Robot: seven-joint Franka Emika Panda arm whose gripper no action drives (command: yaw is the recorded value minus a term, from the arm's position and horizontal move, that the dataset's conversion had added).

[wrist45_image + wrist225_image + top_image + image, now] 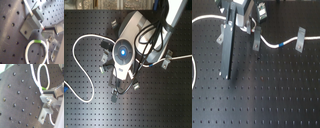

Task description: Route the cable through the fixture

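Note:
The white cable (269, 44) runs in from the first exterior view's left, passes under my gripper (243, 27), and continues past its blue band (280, 45) to the first exterior view's right edge. A grey fixture clip (256, 40) stands next to my gripper, and another (299, 41) stands on the far side of the blue band. In the first wrist view the cable's green band (37, 41) lies on a loop beside a grey bracket (26, 28). In the second wrist view the cable (37, 81) enters my fingers (47, 97), which look shut on it.
The black perforated board (267, 95) carries more clips in the second exterior view (114, 24), (166, 62), (114, 98). The cable forms a big loop (79, 42) on the second exterior view's left. My arm (124, 52) hides the board's middle there.

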